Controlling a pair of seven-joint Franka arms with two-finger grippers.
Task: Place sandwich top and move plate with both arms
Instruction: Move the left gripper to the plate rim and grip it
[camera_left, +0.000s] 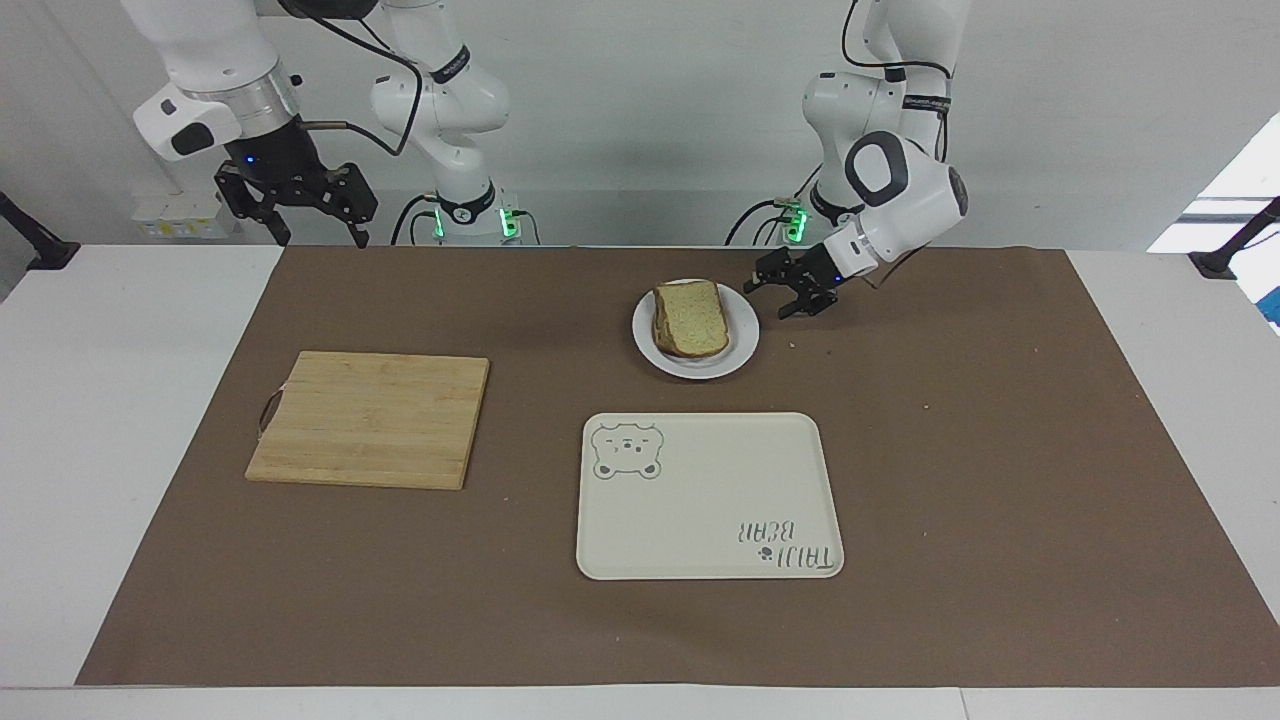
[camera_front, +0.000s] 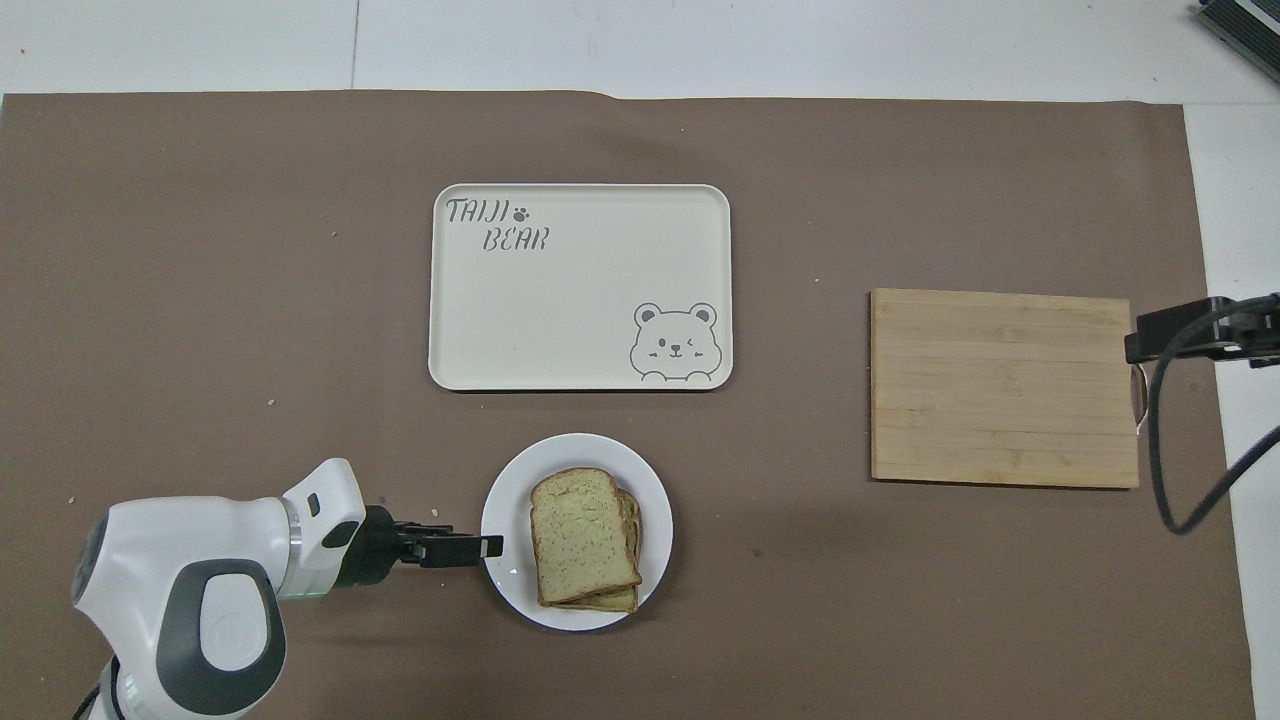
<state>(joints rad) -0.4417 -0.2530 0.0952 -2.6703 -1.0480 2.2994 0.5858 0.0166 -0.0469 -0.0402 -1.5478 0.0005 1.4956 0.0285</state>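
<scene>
The sandwich top (camera_left: 692, 315) (camera_front: 582, 535), a pale speckled slice with brown crust, lies on a stack of bread on the plate (camera_left: 742, 345) (camera_front: 510, 500), a small round white one. My left gripper (camera_left: 770, 298) (camera_front: 488, 547) is open and low at the plate's rim, on the side toward the left arm's end of the table. Whether it touches the rim I cannot tell. My right gripper (camera_left: 320, 235) (camera_front: 1165, 335) hangs open and empty, high over the table's edge at the right arm's end, and that arm waits.
A cream tray with a bear drawing (camera_left: 700, 500) (camera_front: 560, 320) lies farther from the robots than the plate. A bamboo cutting board (camera_left: 370, 418) (camera_front: 1000, 385) lies toward the right arm's end. A brown mat (camera_left: 1000, 450) covers the table.
</scene>
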